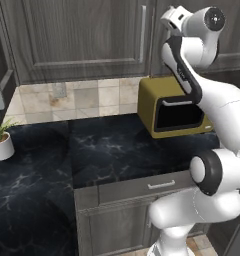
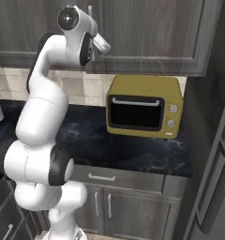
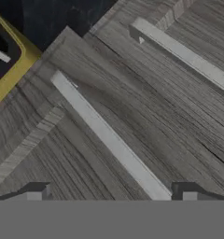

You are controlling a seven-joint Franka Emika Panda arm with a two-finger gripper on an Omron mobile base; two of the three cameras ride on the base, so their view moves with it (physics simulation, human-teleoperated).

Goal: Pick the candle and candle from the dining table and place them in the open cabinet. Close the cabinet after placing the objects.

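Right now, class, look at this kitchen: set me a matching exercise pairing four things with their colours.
Things:
1. microwave
2. counter
3. plant pot
4. cabinet

Colours:
A. grey wood grain
B. white
C. yellow
D. black marbled

Pairs: 1-C, 2-D, 3-B, 4-A

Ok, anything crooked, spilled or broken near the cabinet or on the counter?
Nothing stands out except one cabinet door, slightly ajar. The yellow microwave stands square on the black counter, and the potted plant is upright. The pincer is open at a door handle.
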